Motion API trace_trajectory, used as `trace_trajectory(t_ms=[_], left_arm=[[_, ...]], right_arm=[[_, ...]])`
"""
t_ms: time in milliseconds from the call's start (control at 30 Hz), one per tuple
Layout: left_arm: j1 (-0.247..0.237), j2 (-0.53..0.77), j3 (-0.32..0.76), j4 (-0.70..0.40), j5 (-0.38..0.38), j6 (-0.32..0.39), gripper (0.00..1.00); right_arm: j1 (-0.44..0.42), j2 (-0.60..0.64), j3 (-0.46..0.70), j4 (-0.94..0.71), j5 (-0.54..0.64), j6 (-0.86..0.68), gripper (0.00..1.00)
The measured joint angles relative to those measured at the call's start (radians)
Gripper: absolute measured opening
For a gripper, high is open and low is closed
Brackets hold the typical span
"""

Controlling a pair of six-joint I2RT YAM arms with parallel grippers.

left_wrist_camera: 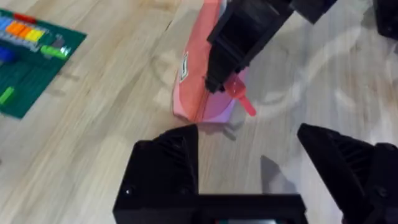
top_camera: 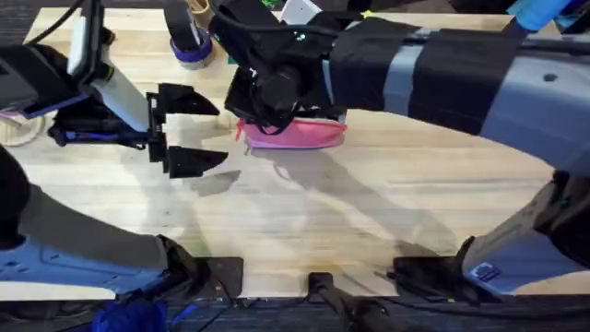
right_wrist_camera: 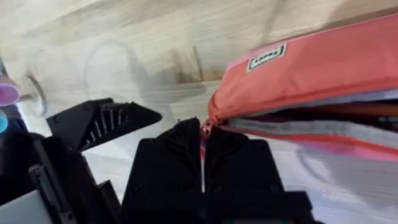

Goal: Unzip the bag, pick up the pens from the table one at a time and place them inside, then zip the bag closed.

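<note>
The bag (top_camera: 297, 135), a pink oblong pouch of soft woven fabric with a small sewn label on its side, lies on the pale plank-grained table (top_camera: 304, 231) near the middle of the overhead view, under the right arm that reaches across to it. The right end effector (right_wrist_camera: 203, 140) is closed on the zipper pull (left_wrist_camera: 239, 93), a thin pink tab at the bag's near end; in the right wrist view the zipper is parted along most of its length, with a grey lining and dark contents visible inside. The left end effector (top_camera: 184, 129) hangs just beside that end of the bag, its black fingers spread wide and holding nothing. The pouch is judged light and limp: it will buckle and slide on the smooth wood if the pull is drawn without a counter-hold, so the fabric at the zipper's end is the sensible place for the free end effector to pinch. The tab itself is small and flat, likely to slip from a loose grip. A green building-brick baseplate (left_wrist_camera: 28, 62) lies well apart on the table.
</note>
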Motion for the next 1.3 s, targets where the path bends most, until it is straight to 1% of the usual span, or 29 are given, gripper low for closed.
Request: trace_trajectory(t_ms=[200,300,467,700,867,967,1067,1100,1133,1200,1233,1267,1300], left_arm=[[-0.06,0.025,0.0,0.059,0.008,0.013,0.993],[-0.091,0.039,0.0,0.119,0.01,-0.01,0.993],[-0.14,0.053,0.0,0.247,0.012,-0.126,0.993],[-0.191,0.055,0.0,0.36,0.044,-0.267,0.993],[-0.228,0.055,0.0,0.438,0.047,-0.372,0.993],[-0.246,0.055,0.0,0.453,0.048,-0.41,0.993],[-0.252,0.055,0.0,0.453,0.046,-0.43,0.994],[-0.252,0.055,0.0,0.452,0.044,-0.436,0.978],[-0.252,0.055,0.0,0.452,0.041,-0.44,0.924],[-0.252,0.055,0.0,0.451,0.031,-0.446,0.743],[-0.252,0.055,0.0,0.452,0.026,-0.447,0.678],[-0.252,0.055,0.0,0.449,0.025,-0.452,0.564],[-0.252,0.055,0.0,0.449,0.023,-0.453,0.478]], right_arm=[[0.0,0.0,0.0,0.004,0.0,0.0,0.031],[0.0,0.0,0.0,0.004,0.0,0.0,0.031],[0.0,0.0,0.0,0.005,0.0,0.0,0.032],[0.0,0.0,0.0,0.008,0.0,0.0,0.032],[0.0,0.0,0.0,0.018,0.001,0.0,0.032],[0.0,0.0,0.0,0.02,0.003,0.0,0.032],[0.0,0.0,0.0,0.02,0.003,0.0,0.032],[0.0,0.0,0.0,0.02,0.003,0.0,0.032],[0.0,0.0,0.0,0.021,0.003,0.0,0.032],[0.0,0.0,0.0,0.021,0.003,0.0,0.032],[0.0,0.0,0.0,0.021,0.003,0.0,0.032],[0.0,0.0,0.0,0.021,0.003,0.0,0.032],[0.0,0.0,0.0,0.021,0.003,0.0,0.032]])
